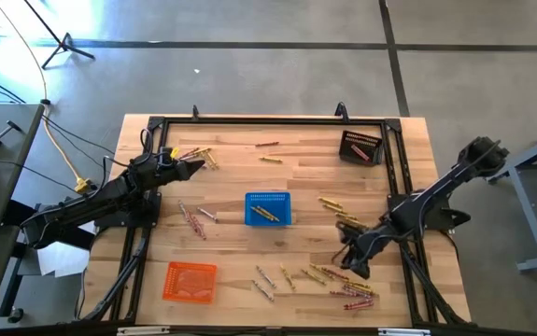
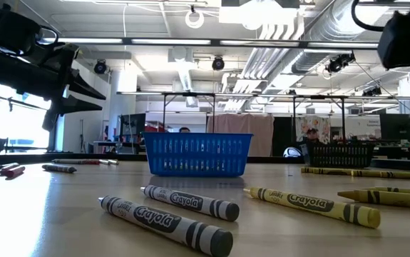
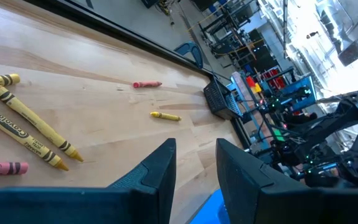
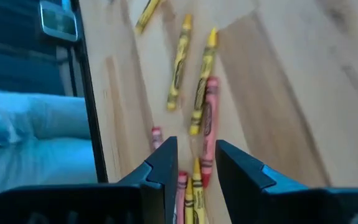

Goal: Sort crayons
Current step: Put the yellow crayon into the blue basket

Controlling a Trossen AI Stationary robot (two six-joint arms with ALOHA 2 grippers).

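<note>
Right gripper (image 4: pixel 191 162) hangs low over a cluster of crayons (image 1: pixel 347 283) at the near right part of the table (image 1: pixel 296 173), its fingers parted with a narrow gap and holding nothing. Left gripper (image 3: pixel 194 165) waits at the far left, near some yellow crayons (image 3: pixel 23 121), also slightly apart and empty.

I judge the step to be the approach to a pick. Next, the right gripper must go down and close around one crayon only, which is hard because they lie touching each other.

Blue basket (image 1: pixel 268 208) already holds one or two yellow crayons. What lies in the orange basket (image 1: pixel 190 282) and the dark basket (image 1: pixel 360 147) I cannot make out.
</note>
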